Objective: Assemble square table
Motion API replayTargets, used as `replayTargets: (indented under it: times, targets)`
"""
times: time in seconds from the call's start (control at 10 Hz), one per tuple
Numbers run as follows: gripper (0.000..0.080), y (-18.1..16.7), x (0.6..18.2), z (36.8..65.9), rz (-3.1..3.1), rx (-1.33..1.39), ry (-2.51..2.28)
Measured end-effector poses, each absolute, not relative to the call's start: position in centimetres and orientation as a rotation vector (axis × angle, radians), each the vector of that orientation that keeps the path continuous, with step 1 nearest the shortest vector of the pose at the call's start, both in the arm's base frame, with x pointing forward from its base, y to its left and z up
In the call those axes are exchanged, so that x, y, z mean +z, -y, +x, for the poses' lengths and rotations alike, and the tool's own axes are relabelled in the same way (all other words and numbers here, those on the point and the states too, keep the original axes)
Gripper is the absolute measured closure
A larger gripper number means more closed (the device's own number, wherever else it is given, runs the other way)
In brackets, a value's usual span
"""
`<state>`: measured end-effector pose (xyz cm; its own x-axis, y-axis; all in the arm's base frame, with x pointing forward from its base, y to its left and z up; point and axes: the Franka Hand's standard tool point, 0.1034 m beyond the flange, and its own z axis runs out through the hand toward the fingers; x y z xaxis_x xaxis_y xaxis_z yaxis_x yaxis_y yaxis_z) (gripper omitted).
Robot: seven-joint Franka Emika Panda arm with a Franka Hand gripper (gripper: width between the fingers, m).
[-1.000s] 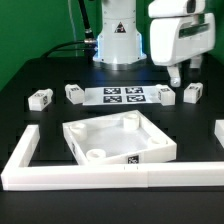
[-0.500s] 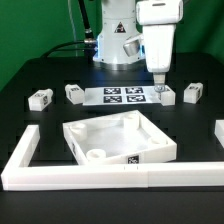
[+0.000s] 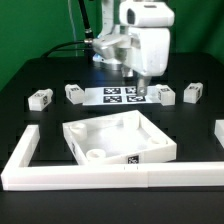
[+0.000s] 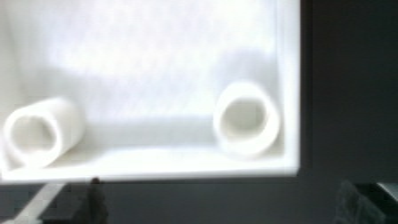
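The square table's white slab [image 3: 118, 140] lies in the middle of the black table, rim up, with a round corner socket [image 3: 96, 157] near its front. In the wrist view the slab [image 4: 160, 80] fills most of the picture, blurred, and two round sockets [image 4: 249, 120] show. Four short white legs with tags lie behind it: two at the exterior view's left [image 3: 40, 98] [image 3: 74, 93] and two at its right [image 3: 165, 95] [image 3: 193, 92]. My gripper [image 3: 143, 92] [image 4: 222, 205] hangs open above the marker board, just behind the slab, with nothing between its fingers [image 4: 71, 205].
The marker board [image 3: 122, 96] lies flat between the two pairs of legs. A long white L-shaped border wall [image 3: 60, 177] runs along the front and up the exterior view's left side. Another white piece [image 3: 219, 135] shows at the right edge.
The arm has swung from above the right-hand legs toward the exterior view's left and come lower, now over the marker board. The jaws stayed open. No part has moved.
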<state>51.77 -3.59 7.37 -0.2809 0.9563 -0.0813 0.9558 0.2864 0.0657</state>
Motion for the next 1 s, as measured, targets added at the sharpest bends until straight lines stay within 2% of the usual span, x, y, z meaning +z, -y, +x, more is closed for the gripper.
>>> replayTargets:
  times: [0.3,0.6,0.9,1.0]
  targets:
    - [0.0150,5.4,4.0,50.1,1.874,-0.049,-2.456]
    - [0.0150,6.8,1.7,51.6,1.912,-0.072,-2.453]
    - [0.0178,6.8,1.5,51.7,1.916,-0.074,-2.453]
    - [0.0362,6.8,1.5,51.6,1.916,-0.075,-2.453]
